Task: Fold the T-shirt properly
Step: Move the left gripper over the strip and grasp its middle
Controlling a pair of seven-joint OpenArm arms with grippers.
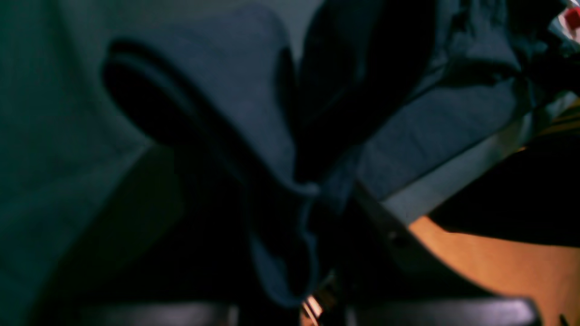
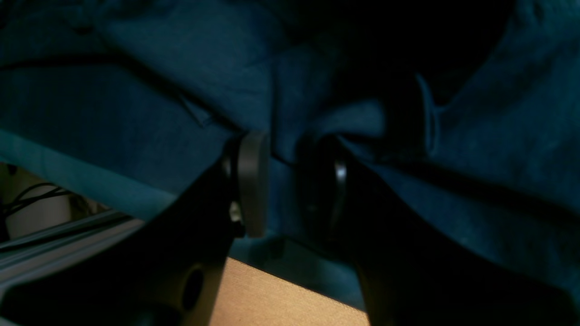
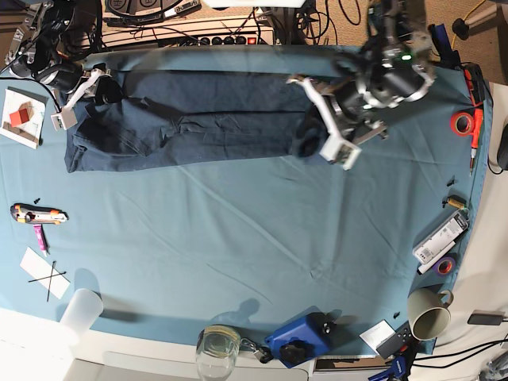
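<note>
The T-shirt (image 3: pixel 182 119) lies stretched as a long, folded dark blue band across the far part of the teal table cloth (image 3: pixel 254 238), running sideways in the base view. At the band's right end in that view the left gripper (image 3: pixel 311 135) has the cloth bunched and lifted off the table cloth; in the left wrist view a narrow hem of the T-shirt (image 1: pixel 290 253) hangs down between the fingers, which are nearly closed and pinch it. At the band's other end the right gripper (image 3: pixel 94 87) holds the T-shirt's corner above the table cloth. In the right wrist view its fingers (image 2: pixel 253 181) stand partly apart with a thick fold of the T-shirt (image 2: pixel 281 190) filling the gap between them, so they grip the cloth.

All else lies away from the T-shirt. Beside its right-gripper end, near the table cloth's edge, rests a white card with a red block (image 3: pixel 22 115). Nearer the camera from that end lie a utility knife (image 3: pixel 36 214), a paper with a cross (image 3: pixel 44 274) and a white cup (image 3: pixel 82 309). Along the near edge, well apart from the T-shirt, stand a glass (image 3: pixel 216 349), a blue device (image 3: pixel 298 340) and a mug (image 3: pixel 429 316). Beyond the left gripper, at the table cloth's side edge, sits a red tape roll (image 3: pixel 463 123), and nearer the camera a marker (image 3: pixel 440 236)
</note>
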